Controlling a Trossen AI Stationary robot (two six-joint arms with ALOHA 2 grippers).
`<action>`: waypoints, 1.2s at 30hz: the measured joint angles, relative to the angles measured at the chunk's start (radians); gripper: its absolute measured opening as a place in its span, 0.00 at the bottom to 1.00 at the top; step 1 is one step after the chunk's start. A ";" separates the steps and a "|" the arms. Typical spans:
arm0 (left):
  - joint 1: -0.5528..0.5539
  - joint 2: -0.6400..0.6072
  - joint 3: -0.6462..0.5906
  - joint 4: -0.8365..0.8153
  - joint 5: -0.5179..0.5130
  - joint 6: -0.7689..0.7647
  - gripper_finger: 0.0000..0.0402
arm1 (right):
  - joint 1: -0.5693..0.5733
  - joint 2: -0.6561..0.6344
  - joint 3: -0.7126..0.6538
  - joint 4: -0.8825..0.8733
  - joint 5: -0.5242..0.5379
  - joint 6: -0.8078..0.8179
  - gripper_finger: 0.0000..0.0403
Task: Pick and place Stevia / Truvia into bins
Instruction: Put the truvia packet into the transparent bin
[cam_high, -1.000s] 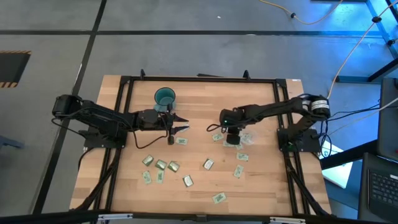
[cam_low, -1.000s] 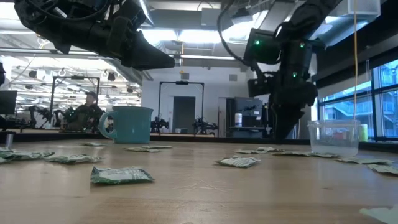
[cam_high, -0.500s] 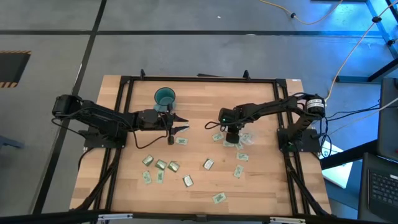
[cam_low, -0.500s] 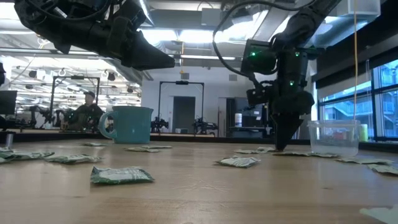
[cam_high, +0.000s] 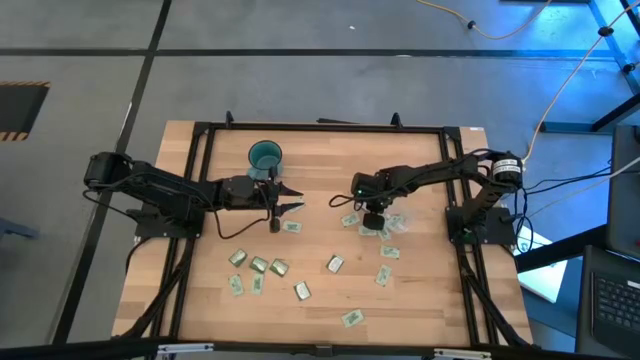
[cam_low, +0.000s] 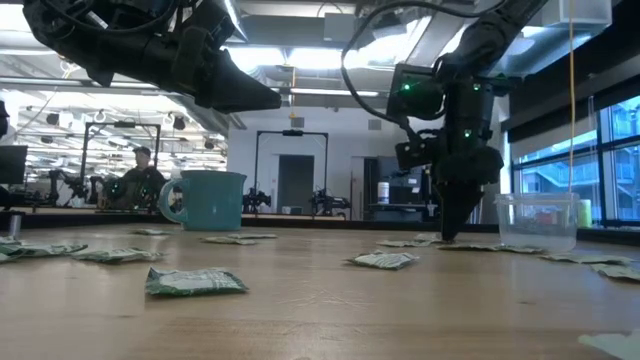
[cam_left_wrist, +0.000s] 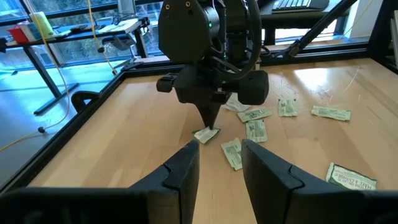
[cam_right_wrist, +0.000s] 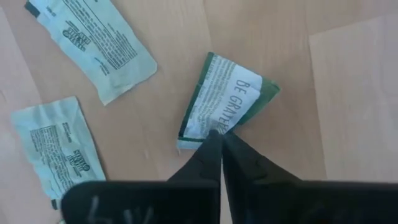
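Note:
Several green-and-white and tan Stevia / Truvia sachets lie flat, scattered over the wooden table. The teal cup stands at the far side. The clear cup stands close beside my right gripper. My right gripper points down at the table and is shut on one green-and-white sachet. My left gripper hovers open above the table's middle, level, touching nothing. My right gripper pinches one short edge of the green-and-white sachet between its two fingertips. The fingers come from above, pointing almost straight down. The sachet is puckered toward the pinch, and it lies on the table.
Other sachets lie close around the pinched one. A black frame borders the table. A person sits in the room beyond the far edge.
My right gripper has sunk a little toward the table and shut its fingers on the sachet's edge. The sachet stays on the table.

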 joint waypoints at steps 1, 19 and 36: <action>0.000 0.000 0.000 0.000 0.000 0.000 0.28 | 0.000 -0.003 0.008 -0.016 -0.004 0.001 0.02; 0.000 0.000 0.000 -0.023 0.000 0.000 0.28 | 0.115 -0.160 0.246 -0.495 -0.001 0.122 0.00; 0.000 0.000 0.000 -0.043 0.001 0.000 0.28 | 0.239 -0.347 -0.055 -0.409 0.000 0.399 0.01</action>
